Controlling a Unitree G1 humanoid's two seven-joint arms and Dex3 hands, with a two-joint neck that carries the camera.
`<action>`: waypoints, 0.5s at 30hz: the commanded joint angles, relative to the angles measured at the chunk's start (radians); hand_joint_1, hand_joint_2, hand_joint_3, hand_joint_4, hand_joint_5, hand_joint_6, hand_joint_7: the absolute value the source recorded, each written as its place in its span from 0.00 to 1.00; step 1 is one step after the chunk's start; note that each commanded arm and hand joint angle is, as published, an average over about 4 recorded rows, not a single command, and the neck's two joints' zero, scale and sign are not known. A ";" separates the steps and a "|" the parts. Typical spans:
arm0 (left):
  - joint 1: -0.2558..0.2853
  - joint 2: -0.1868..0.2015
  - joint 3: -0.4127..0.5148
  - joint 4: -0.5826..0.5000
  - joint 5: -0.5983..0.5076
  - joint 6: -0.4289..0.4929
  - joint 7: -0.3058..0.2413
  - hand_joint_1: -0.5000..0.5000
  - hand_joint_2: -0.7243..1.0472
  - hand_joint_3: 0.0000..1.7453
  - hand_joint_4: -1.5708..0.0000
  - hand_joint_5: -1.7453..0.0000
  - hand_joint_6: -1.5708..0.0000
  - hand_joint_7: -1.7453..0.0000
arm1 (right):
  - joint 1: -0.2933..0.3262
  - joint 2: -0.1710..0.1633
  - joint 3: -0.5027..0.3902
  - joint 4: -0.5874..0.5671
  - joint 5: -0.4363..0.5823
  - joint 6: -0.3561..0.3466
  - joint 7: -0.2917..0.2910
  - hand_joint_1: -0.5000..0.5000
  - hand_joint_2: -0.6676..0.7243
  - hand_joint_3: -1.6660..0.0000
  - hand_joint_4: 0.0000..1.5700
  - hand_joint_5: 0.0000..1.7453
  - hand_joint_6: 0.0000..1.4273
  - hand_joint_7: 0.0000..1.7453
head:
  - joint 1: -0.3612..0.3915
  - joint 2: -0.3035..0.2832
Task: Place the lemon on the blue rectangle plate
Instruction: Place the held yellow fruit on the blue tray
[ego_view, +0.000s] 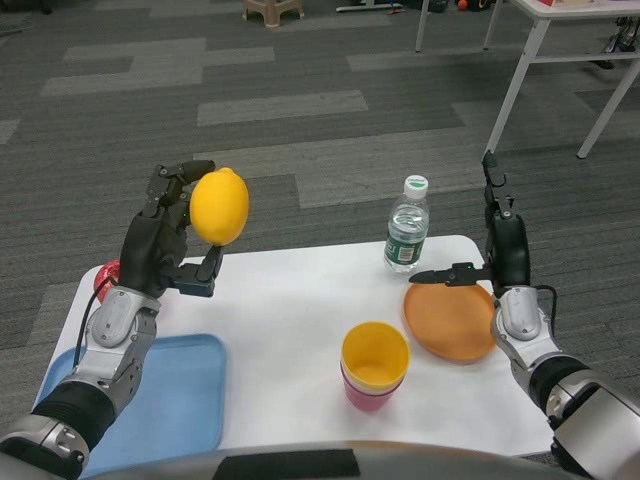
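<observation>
My left hand (165, 240) holds a yellow lemon (219, 206) raised above the table's left side, fingers wrapped round its left flank. The blue rectangle plate (165, 400) lies on the table at the front left, below and slightly nearer than the lemon, partly hidden by my left forearm. My right hand (498, 250) stands upright over the far edge of the orange plate (450, 320), fingers pointing up, thumb stretched left, holding nothing.
A clear water bottle (407, 229) with a white cap stands at the table's far edge. Stacked cups (375, 364), yellow inside pink, sit at centre front. A red object (106, 273) peeks out behind my left hand. A white table frame (545, 45) stands far right.
</observation>
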 joint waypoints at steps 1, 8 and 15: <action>0.012 0.002 0.004 -0.010 0.002 0.005 -0.001 0.60 0.88 1.00 0.83 0.00 0.85 0.16 | -0.010 -0.008 -0.002 -0.003 0.004 0.006 -0.001 0.12 0.45 0.95 0.00 0.00 0.00 0.00 | -0.001 -0.002; 0.025 0.004 0.005 -0.010 0.002 0.005 -0.001 0.60 0.90 1.00 0.83 0.00 0.85 0.16 | -0.006 -0.008 -0.002 -0.004 0.004 0.006 -0.001 0.12 0.45 0.95 0.00 0.00 0.00 0.00 | 0.029 -0.025; 0.059 0.015 0.012 -0.015 0.002 0.005 -0.001 0.60 0.90 1.00 0.83 0.00 0.85 0.16 | -0.005 -0.009 -0.002 -0.004 0.004 0.006 -0.001 0.12 0.45 0.95 0.00 0.00 0.00 0.00 | 0.063 -0.041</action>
